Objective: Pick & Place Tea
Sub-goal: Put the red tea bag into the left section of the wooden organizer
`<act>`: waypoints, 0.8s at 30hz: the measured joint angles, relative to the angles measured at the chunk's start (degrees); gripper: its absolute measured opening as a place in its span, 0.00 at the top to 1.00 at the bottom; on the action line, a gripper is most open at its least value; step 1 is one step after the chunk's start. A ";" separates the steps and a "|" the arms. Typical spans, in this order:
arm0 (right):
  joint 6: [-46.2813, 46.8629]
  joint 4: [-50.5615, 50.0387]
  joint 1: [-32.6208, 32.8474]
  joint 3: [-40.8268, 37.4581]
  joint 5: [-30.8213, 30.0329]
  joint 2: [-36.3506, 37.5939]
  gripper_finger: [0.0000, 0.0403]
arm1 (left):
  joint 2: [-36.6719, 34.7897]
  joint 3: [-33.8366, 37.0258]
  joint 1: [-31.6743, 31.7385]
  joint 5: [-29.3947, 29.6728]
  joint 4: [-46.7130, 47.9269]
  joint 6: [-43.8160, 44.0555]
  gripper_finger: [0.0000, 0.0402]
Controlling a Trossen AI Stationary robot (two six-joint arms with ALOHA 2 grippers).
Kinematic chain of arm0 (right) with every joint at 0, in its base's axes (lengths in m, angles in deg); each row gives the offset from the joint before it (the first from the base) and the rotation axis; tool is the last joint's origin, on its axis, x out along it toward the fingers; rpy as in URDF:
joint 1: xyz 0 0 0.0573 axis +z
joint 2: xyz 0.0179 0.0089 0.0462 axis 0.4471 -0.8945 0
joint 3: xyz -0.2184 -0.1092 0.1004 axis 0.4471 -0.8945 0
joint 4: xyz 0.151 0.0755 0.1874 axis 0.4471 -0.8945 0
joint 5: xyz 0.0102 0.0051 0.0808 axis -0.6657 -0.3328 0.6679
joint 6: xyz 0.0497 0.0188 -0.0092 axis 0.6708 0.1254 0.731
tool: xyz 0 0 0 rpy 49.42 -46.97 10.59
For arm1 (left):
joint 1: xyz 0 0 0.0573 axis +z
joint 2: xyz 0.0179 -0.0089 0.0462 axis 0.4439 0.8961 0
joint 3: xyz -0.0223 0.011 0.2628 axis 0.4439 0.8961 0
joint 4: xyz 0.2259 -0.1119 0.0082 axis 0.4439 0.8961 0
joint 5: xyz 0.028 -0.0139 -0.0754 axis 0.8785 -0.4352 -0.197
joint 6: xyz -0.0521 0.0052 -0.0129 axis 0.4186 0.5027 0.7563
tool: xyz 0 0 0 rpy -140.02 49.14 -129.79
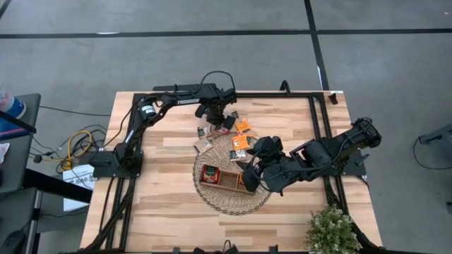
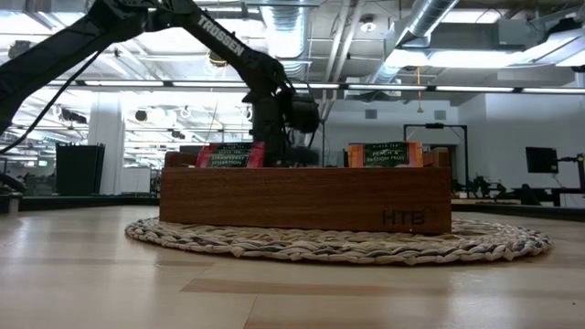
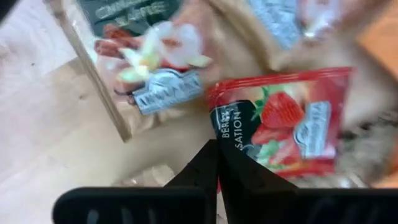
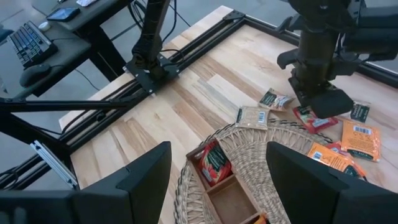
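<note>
Several tea sachets lie flat on the table's far middle, by the wicker basket's (image 1: 212, 201) far rim: red (image 4: 314, 119), orange (image 4: 359, 138) and pale (image 4: 252, 116). My left gripper (image 1: 219, 121) points down there, shut on the red strawberry sachet (image 3: 283, 121). A wooden tray (image 1: 227, 180) stands on the basket, with a red sachet (image 4: 214, 163) upright in its left compartment and an orange one (image 2: 384, 154) in another. My right gripper (image 4: 227, 177) hovers open above the tray and touches nothing. My left gripper pinches the red sachet between its two fingers at the edge beside the dark label (image 3: 235, 134). The fingers come from above, pointing down. The sachet spreads out about level beyond the fingertips; whether it is clear of the table I cannot tell.
A pale sachet (image 3: 155, 68) lies close beside the held one. A potted plant (image 1: 330, 229) stands at the table's near right corner. Bare wood is open on the table's left half (image 1: 159, 183). The arms' black frame rails run along both sides.
</note>
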 joint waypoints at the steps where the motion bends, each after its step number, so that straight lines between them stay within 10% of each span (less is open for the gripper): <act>1: -0.03 -0.02 0.00 0.00 -0.01 0.00 0.37 | -0.51 0.00 -0.08 -0.04 0.04 0.00 1.00; 24: -1.54 -2.78 2.27 0.00 -0.59 0.00 0.37 | -20.34 -0.04 -4.01 -0.27 4.64 -19.32 1.00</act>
